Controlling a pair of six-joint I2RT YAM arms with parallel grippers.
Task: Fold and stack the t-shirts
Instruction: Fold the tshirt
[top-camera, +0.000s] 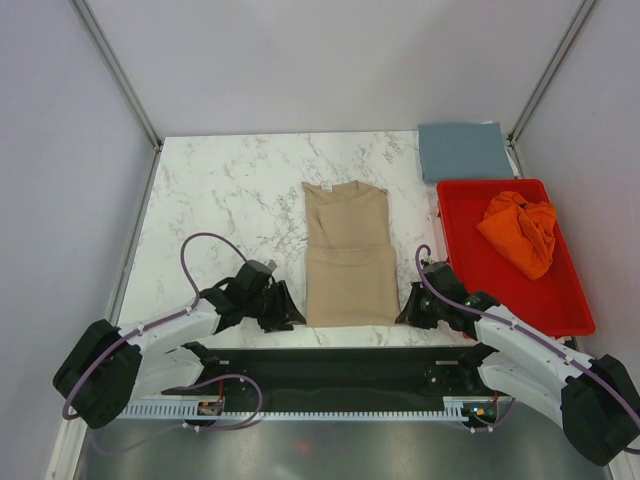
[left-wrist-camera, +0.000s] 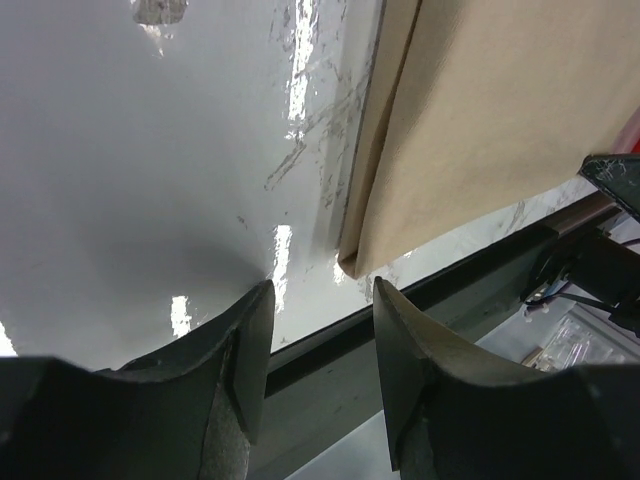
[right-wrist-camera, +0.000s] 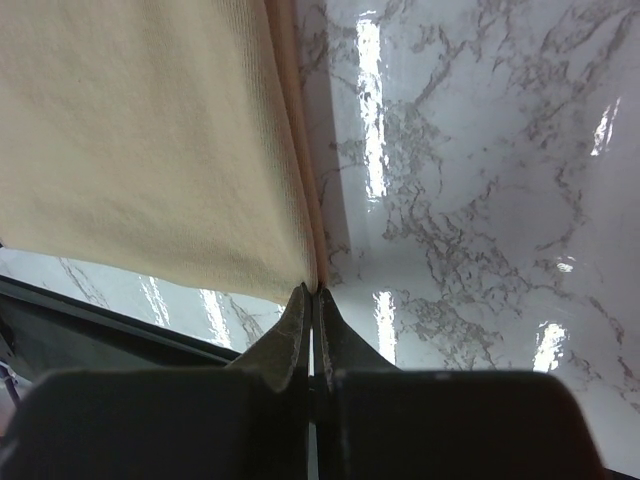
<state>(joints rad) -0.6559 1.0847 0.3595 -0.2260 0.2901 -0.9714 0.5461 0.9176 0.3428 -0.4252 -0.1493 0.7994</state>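
Three t-shirts share a glossy white marble table (top-camera: 220, 190) between plain pale walls (top-camera: 60, 150). Near left, the left gripper (top-camera: 280, 305) is spread apart and empty, just beside the tan t-shirt (top-camera: 347, 262), which lies folded lengthwise mid-table. The right gripper (right-wrist-camera: 311, 292) is pressed together at that shirt's near right corner; whether it pinches cloth is unclear. Far right lies the folded blue-grey t-shirt (top-camera: 463, 150). Nearer, the orange t-shirt (top-camera: 520, 230) is bunched in a red tray (top-camera: 480, 270).

A white marble counter (top-camera: 220, 190) with grey veins fills the floor of the booth, and its glossy top shows bright reflections of the lamps. A red plastic tray (top-camera: 500, 295) lies along the right edge, reaching almost to the near right corner. Plain grey walls (top-camera: 60, 200) close three sides, with a metal post (top-camera: 120, 70) at each far corner
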